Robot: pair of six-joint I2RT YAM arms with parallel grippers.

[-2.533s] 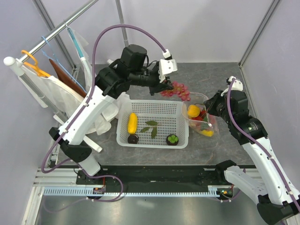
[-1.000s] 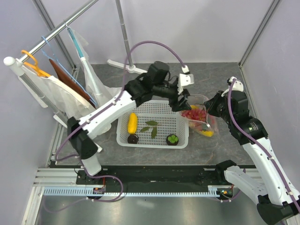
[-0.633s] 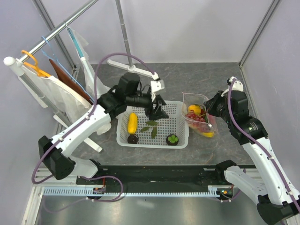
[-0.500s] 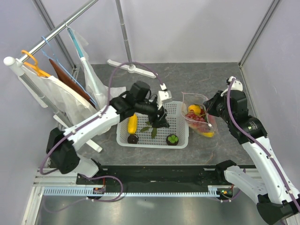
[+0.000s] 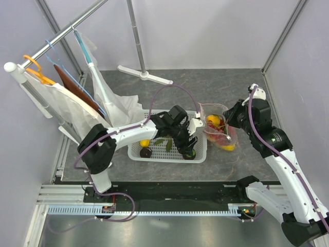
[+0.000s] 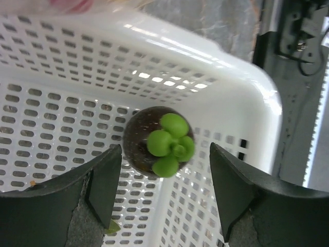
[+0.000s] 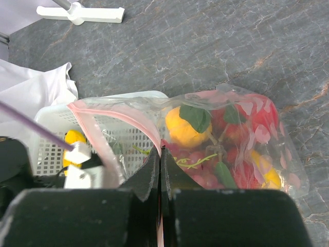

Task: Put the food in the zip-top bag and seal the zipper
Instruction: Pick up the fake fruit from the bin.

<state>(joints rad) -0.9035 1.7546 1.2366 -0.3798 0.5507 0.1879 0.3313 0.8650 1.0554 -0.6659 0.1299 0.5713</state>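
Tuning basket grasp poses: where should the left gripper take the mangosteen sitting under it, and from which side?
Grip the mangosteen across its round dark body, below the green cap, coming straight down. It sits cap-up near a corner of the white basket, so the walls likely block a side approach. The open left gripper straddles it.

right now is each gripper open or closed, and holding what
Left gripper: open, empty, over the mangosteen in the white mesh basket.
Right gripper: closed on the zip-top bag at its pink zipper.
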